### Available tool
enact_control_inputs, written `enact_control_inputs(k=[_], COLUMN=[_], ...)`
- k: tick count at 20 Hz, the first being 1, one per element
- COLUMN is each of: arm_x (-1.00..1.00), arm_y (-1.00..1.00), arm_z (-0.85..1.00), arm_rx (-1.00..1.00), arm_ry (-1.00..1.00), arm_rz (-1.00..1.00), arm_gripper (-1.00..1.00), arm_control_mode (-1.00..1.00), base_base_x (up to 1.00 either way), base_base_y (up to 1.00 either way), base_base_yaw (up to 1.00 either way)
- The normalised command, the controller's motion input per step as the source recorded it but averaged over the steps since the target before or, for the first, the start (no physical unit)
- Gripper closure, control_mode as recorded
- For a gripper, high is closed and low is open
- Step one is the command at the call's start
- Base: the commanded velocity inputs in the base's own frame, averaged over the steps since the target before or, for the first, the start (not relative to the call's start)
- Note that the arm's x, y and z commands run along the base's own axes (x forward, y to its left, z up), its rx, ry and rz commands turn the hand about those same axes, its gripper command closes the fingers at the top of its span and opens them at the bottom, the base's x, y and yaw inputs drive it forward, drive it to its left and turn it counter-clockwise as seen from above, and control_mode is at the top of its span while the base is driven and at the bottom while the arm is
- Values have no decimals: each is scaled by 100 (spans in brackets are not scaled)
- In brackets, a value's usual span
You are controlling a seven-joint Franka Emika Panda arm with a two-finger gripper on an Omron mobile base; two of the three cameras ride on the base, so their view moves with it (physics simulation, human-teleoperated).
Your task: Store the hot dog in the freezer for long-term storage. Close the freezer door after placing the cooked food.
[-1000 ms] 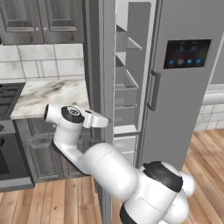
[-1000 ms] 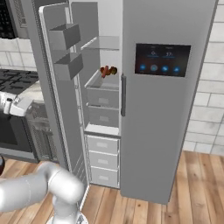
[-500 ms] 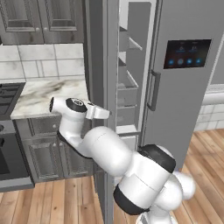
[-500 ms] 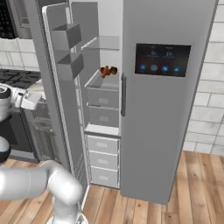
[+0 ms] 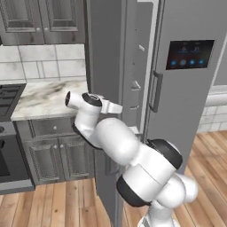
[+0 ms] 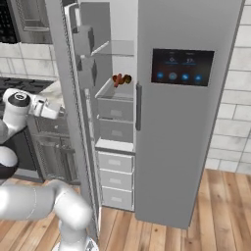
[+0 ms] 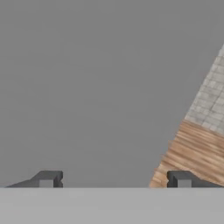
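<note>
The freezer door [image 5: 106, 62] stands partly swung in, its plain grey outer face toward my arm. My gripper [image 5: 116, 107] is against that face at counter height, fingers spread and holding nothing. In the hand view the grey door [image 7: 87, 87] is right in front of the open gripper [image 7: 114, 179]. From the right, the door [image 6: 68, 98] shows edge-on with my gripper [image 6: 51, 112] behind it. Inside the white freezer [image 6: 117, 115], the reddish-brown hot dog [image 6: 117, 79] lies on an upper drawer shelf beside a rounder brown food lump [image 6: 126, 78].
The wider grey door with the dark display panel [image 5: 190, 53] is shut at the right. A marble counter [image 5: 40, 97] and a dark stove [image 5: 6, 95] lie left of the door. Wooden floor [image 7: 192, 153] shows past the door's edge.
The freezer door has swung further toward shut, covering more of the shelves in the left base view. My hand has followed it, staying on its outer face.
</note>
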Motion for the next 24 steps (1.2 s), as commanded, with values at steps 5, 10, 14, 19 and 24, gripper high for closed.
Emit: enact_control_inputs(k=[5,10,14,19,24], arm_x=[38,45,57,55,27], arm_y=[-100,-85,-82,-59,-19], arm_z=[0,2,12,18,10], arm_rx=[16,21,29,27,12], arm_ry=[-1,0,1,2,0], arm_rz=[30,25,22,20,3], arm_gripper=[-100,-100,-100,-100,-100], arm_control_mode=[-100,-100,-100,-100,-100], base_base_x=[0,0,0,0,0], base_base_y=[0,0,0,0,0], base_base_yaw=[0,0,0,0,0])
